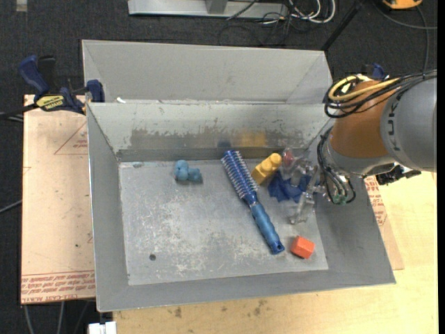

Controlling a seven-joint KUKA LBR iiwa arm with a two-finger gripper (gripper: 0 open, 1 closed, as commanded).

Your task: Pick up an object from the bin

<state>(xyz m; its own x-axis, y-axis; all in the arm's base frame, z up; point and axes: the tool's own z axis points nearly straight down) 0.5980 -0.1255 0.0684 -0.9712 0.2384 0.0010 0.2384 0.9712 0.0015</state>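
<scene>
My gripper [300, 211] hangs low at the right side of the bin, beside a crumpled dark blue thing [280, 189] and just above an orange-red block [302, 248]. A yellow piece [267, 166] lies up-left of the dark blue thing. A blue hairbrush [249, 199] lies slantwise left of the gripper, its handle end near the orange-red block. Nothing shows in the gripper's hold.
A small light blue thing [186, 173] lies alone towards the back left of the bin floor. A small pale, partly reddish item [289, 160] sits by the back wall, close to the arm. The arm comes in over the right wall.
</scene>
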